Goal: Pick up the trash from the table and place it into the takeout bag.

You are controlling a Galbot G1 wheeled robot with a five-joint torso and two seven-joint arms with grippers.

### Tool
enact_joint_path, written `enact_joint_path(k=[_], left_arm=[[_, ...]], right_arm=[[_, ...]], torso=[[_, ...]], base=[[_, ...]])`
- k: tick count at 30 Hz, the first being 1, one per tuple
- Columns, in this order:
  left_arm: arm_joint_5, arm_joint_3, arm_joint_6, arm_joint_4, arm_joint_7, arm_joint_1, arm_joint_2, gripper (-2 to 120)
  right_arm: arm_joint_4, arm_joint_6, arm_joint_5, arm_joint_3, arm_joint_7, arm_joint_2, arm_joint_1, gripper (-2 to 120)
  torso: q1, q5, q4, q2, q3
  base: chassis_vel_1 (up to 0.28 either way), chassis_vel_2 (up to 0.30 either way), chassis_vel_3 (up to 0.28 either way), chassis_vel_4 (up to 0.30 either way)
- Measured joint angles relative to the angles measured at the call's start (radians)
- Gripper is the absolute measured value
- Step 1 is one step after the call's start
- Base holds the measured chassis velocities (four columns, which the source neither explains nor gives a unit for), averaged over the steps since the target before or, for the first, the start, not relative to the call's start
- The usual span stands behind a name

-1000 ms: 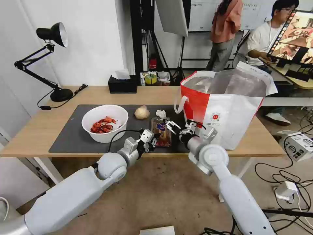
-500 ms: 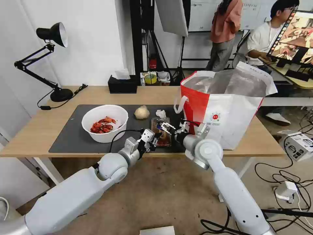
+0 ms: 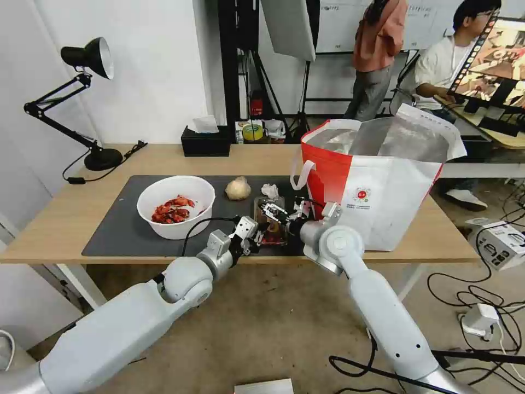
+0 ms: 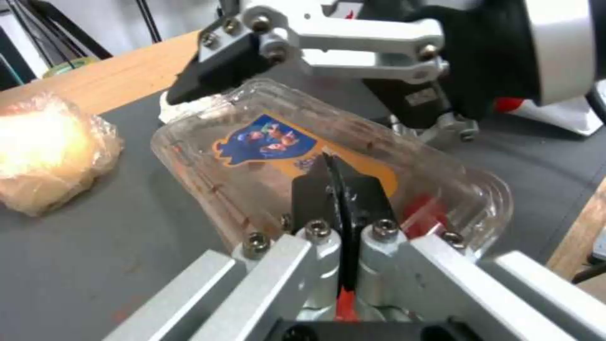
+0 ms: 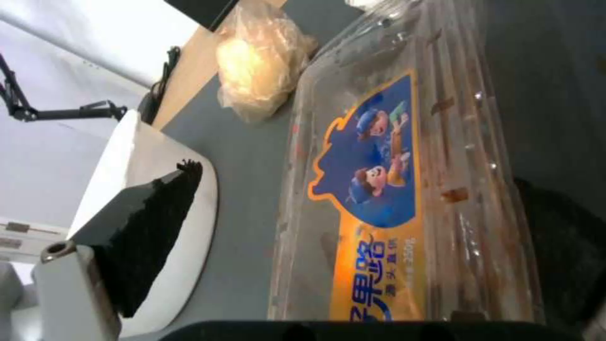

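Tray (image 3: 272, 223) lay on the mat (image 3: 120, 224) at the table's (image 3: 60, 219) near edge, between bowl (image 3: 175, 206) and bag (image 3: 377, 186), with the ball (image 3: 238, 188) and tissue (image 3: 269, 190) just behind it. Left gripper (image 4: 341, 189) had its fingers pressed together at the tray's near end. Right gripper (image 3: 280, 210) hovered spread over the tray, one finger (image 4: 218, 66) near its far end.

Tray (image 3: 270, 221) on mat (image 3: 123, 224), dead centre before me. Bowl (image 3: 175, 206) at its 9 o'clock, ball (image 3: 238, 188) 11, tissue (image 3: 269, 190) 12, bag (image 3: 383, 180) 3.
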Motion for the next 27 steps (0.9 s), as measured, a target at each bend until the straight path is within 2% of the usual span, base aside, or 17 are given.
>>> enact_joint_path(k=[9, 11, 12, 14, 15, 17, 18, 20, 23, 26, 27], left_arm=[[0.001, -0.009, -0.003, -0.014, 0.001, 0.014, 0.007, 0], [0.001, -0.013, -0.005, -0.018, 0.001, 0.018, 0.011, 0], [0.001, -0.013, -0.005, -0.018, 0.001, 0.018, 0.011, 0], [0.002, -0.017, -0.007, -0.021, 0.001, 0.02, 0.014, 0], [0.002, -0.017, -0.007, -0.021, 0.001, 0.02, 0.014, 0], [0.002, -0.02, -0.009, -0.022, 0.001, 0.021, 0.016, 0], [0.002, -0.02, -0.009, -0.022, 0.001, 0.021, 0.016, 0], [0.002, -0.022, -0.012, -0.023, 0.001, 0.021, 0.017, 0], [0.002, -0.023, -0.012, -0.023, 0.001, 0.022, 0.017, 0], [0.002, -0.026, -0.014, -0.023, 0.001, 0.028, 0.015, 0], [0.002, -0.026, -0.014, -0.023, 0.001, 0.028, 0.015, 0]], right_arm=[[-0.023, -0.021, 0.003, -0.011, 0.023, 0.01, 0.02, 97], [-0.024, -0.036, 0.014, -0.014, 0.053, 0.009, 0.026, 86], [-0.024, -0.036, 0.014, -0.014, 0.053, 0.009, 0.026, 86], [-0.023, -0.044, 0.021, -0.014, 0.067, 0.005, 0.024, 75], [-0.023, -0.044, 0.021, -0.014, 0.067, 0.005, 0.024, 75], [-0.021, -0.046, 0.022, -0.013, 0.071, 0.001, 0.018, 64], [-0.021, -0.046, 0.022, -0.013, 0.071, 0.001, 0.018, 64], [-0.02, -0.047, 0.022, -0.012, 0.074, -0.001, 0.013, 52], [-0.02, -0.047, 0.022, -0.012, 0.075, -0.001, 0.011, 48], [-0.026, -0.046, 0.022, -0.011, 0.079, 0.002, 0.009, 29], [-0.026, -0.046, 0.022, -0.011, 0.079, 0.002, 0.009, 29]], torso=[[0.0, 0.0001, 0.0, 0.0, 0.0], [0.0, 0.0, 0.0, 0.0, 0.0], [0.0, 0.0, 0.0, 0.0, 0.0], [0.0, 0.0, -0.0001, 0.0, 0.0], [0.0, 0.0, -0.0001, 0.0, 0.0], [0.0, 0.0, -0.0002, 0.0, 0.0], [0.0, 0.0, -0.0002, 0.0, 0.0], [0.0, 0.0, -0.0002, 0.0, 0.0], [0.0, 0.0001, -0.0002, 0.0, 0.0], [0.0, 0.0001, 0.0, 0.0, 0.0], [0.0, 0.0001, 0.0, 0.0, 0.0]], base=[[0.0, 0.0, 0.0, 0.0], [0.0, 0.0, 0.0, 0.0], [0.0, 0.0, 0.0, 0.0], [0.0, 0.0, 0.0, 0.0], [0.0, 0.0, 0.0, 0.0], [0.0, 0.0, 0.0, 0.0], [0.0, 0.0, 0.0, 0.0], [0.0, 0.0, 0.0, 0.0], [0.0, 0.0, 0.0, 0.0], [0.0, 0.0, 0.0, 0.0], [0.0, 0.0, 0.0, 0.0]])
